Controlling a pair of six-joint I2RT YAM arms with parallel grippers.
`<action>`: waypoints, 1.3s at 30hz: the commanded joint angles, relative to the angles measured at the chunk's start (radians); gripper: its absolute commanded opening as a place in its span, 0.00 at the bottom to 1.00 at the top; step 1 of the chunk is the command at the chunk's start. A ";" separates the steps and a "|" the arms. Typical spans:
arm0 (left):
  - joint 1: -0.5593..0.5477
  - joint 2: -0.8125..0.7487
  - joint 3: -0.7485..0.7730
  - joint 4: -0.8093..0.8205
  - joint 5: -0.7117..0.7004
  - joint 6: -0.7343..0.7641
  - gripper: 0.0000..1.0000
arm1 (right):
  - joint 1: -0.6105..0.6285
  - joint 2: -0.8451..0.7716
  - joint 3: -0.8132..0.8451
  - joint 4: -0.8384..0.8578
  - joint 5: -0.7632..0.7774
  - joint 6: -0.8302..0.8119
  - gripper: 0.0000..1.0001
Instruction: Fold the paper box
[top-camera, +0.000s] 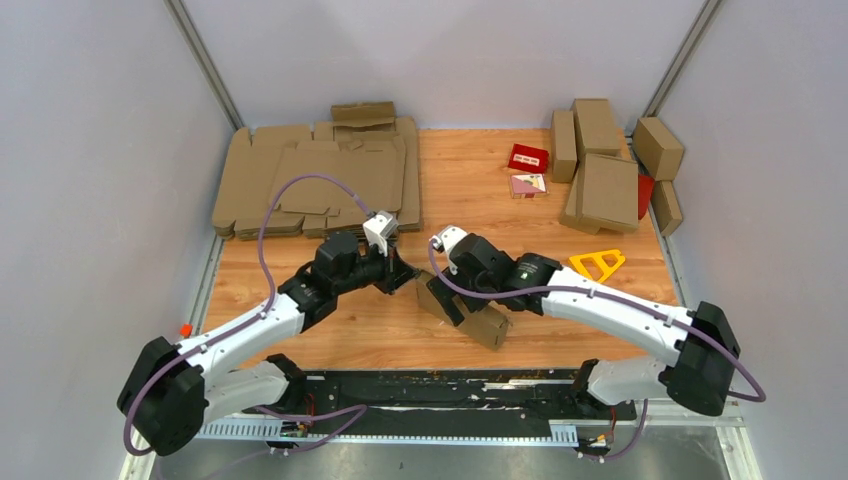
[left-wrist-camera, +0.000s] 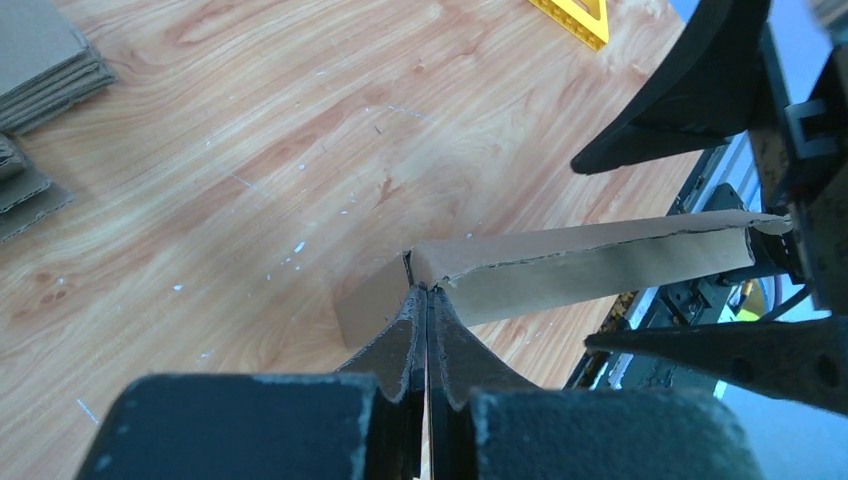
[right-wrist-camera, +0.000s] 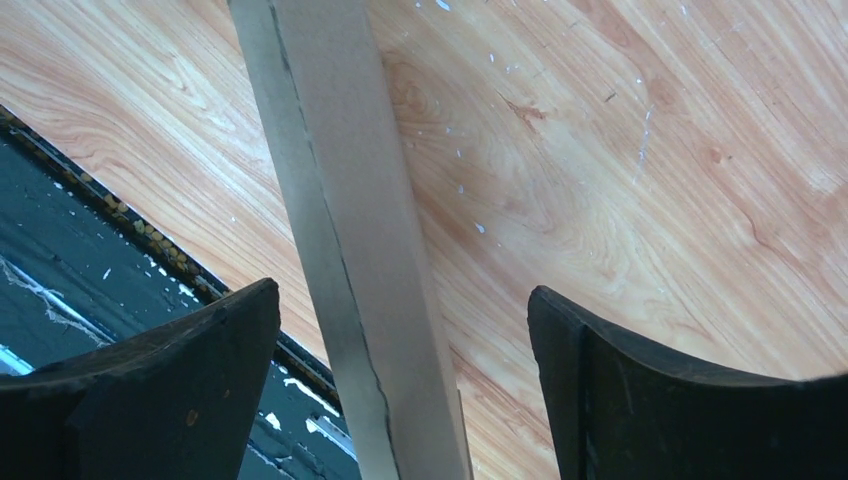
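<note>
You see the paper box (top-camera: 480, 318) partly folded at the table's (top-camera: 620, 310) near centre, the left gripper (left-wrist-camera: 427, 300) pressed together against its corner, the right gripper (right-wrist-camera: 402, 290) spread astride 1 raised wall without touching, so closing the flaps likely remains.

Pale grey walls (top-camera: 450, 60) enclose a wooden table (top-camera: 480, 160).

Plain brown paper box (top-camera: 478, 318), light woodgrain table (top-camera: 480, 190), yellow triangle (top-camera: 582, 264), small red carton (top-camera: 528, 157)
</note>
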 joint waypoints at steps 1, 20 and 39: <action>-0.005 -0.034 0.002 -0.041 -0.027 0.011 0.00 | -0.008 -0.093 -0.028 -0.013 0.029 0.030 0.95; -0.019 -0.048 0.008 -0.072 -0.072 -0.009 0.00 | -0.065 -0.228 -0.156 0.028 -0.043 0.056 0.75; -0.018 -0.095 0.046 -0.224 -0.221 -0.005 0.00 | -0.077 -0.034 -0.052 0.198 -0.152 -0.025 0.55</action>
